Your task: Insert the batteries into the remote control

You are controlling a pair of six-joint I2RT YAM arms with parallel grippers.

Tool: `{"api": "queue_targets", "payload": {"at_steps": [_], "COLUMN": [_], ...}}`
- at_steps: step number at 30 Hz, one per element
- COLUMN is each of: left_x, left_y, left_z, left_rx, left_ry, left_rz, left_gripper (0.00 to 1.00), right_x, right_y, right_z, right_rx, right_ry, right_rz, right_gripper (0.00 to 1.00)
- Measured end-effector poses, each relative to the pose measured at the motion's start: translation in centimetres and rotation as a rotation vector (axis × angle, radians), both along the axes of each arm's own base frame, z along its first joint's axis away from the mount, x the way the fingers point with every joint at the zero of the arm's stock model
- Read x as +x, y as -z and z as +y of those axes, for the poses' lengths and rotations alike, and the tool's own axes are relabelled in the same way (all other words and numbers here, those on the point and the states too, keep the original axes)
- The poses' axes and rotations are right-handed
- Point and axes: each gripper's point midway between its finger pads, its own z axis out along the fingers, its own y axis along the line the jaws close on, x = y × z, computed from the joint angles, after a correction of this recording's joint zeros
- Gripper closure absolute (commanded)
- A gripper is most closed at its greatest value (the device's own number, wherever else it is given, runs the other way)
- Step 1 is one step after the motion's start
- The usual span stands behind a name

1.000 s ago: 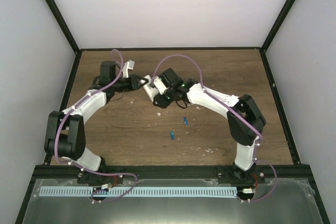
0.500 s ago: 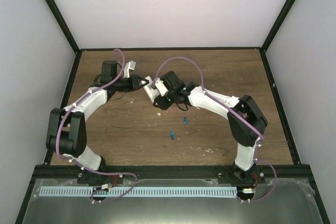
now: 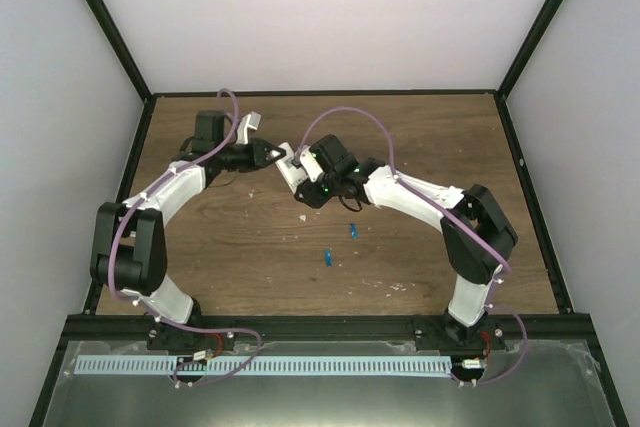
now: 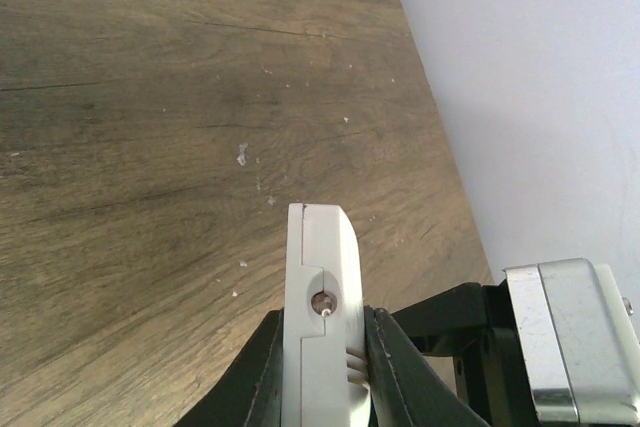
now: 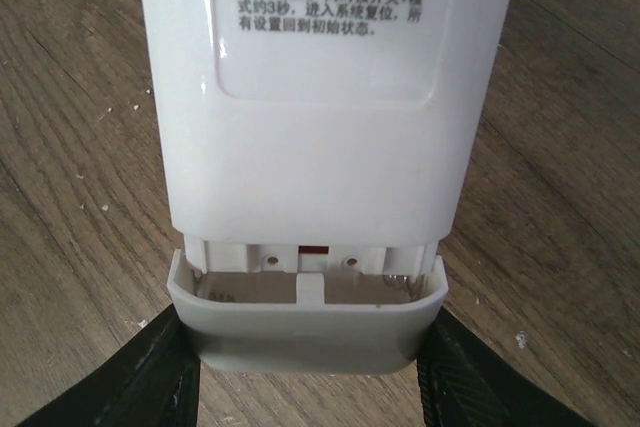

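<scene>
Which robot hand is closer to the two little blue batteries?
Right. The right gripper sits up-left of the batteries in the top view; the left gripper is farther back and left.

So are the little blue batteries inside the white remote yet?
No, both tiny bright-blue cylinder batteries lie on the brown wooden table, outside the slim white remote.

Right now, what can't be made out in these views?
Remote control front: right wrist shows only its back, cut off by the top edge.
Battery compartment: right wrist, only a slit shows below the back.
Batteries: top view only, too small to read polarity.
Left wrist: the remote is edge-on in the left end effector, faces unseen.
</scene>
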Motion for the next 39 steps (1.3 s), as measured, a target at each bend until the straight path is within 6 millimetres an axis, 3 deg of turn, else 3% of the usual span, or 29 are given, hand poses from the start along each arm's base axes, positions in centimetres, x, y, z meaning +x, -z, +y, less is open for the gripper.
{"api": "queue_targets", "payload": {"at_steps": [19, 21, 23, 26, 34, 39], "left_x": [-0.1, 0.8, 2.5, 4.3, 4.7, 4.4], "left_y": [0.4, -0.1, -1.4, -2.9, -3.2, -3.0], "left_z": [0.4, 1.1, 2.8, 4.7, 5.0, 5.0], "left_rx": [0.005, 0.015, 0.02, 0.026, 0.031, 0.032], "left_ry": [-0.007, -0.04, -0.095, -0.16, -0.174, -0.175], "left_rz": [0.023, -0.005, -0.062, -0.127, -0.15, -0.146], "left_gripper": [1.0, 1.0, 1.0, 1.0, 1.0, 1.0], "right_x": [0.0, -1.0, -2.8, -4.9, -5.2, -3.1], "right_y": [0.3, 1.5, 4.2, 6.6, 7.0, 6.4], "right_z": [0.0, -1.1, -3.1, -5.3, -6.3, -8.4], "right_rx": [0.017, -0.031, -0.122, -0.217, -0.245, -0.252], "right_ry": [0.003, 0.0, 0.001, 0.0, 0.01, 0.096], "right_rz": [0.0, 0.038, 0.117, 0.201, 0.228, 0.23], "right_gripper": [0.55, 0.55, 0.55, 0.54, 0.53, 0.55]}}
